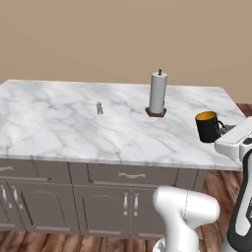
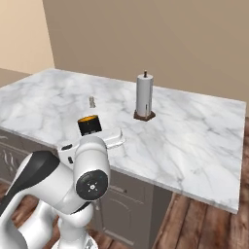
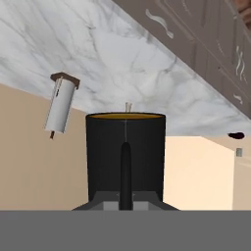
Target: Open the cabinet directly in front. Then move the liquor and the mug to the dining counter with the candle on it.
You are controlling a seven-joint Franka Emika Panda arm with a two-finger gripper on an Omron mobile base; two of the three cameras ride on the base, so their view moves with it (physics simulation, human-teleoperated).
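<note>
Mug (image 1: 207, 126) sits at right-center of left base frame, black w/ orange-yellow inside, upright, over the right front part of the dining counter (image 1: 59, 123); whether it touches the marble or hangs just above it can't be told; gripper (image 1: 227, 130) is at the mug's right side at the frame's right edge, jaws nearly closed, pinched on the mug's handle; in hand view the mug (image 3: 125, 157) fills lower center, handle facing the cam as a dark vertical strip, grey finger tips (image 3: 109, 201) flanking its base; in right base view the mug (image 2: 90, 125) shows left of center, just above the white hand; dining counter top is white grey-veined marble, dark grey-brown cabinets (image 1: 106, 197) w/ silver handles below, lower part of left base frame; candle (image 1: 99, 108), tiny grey-beige cylinder, stands upright on the marble, left of center, well apart from the mug; same candle (image 2: 91, 101) in right base view sits just above the mug in frame; paper-towel roll (image 1: 158, 93), tall white on brown base, upright at upper center, between candle and mug in frame but farther back; wood floor (image 2: 194, 228) lower right of right base frame; beige wall behind counter.
</note>
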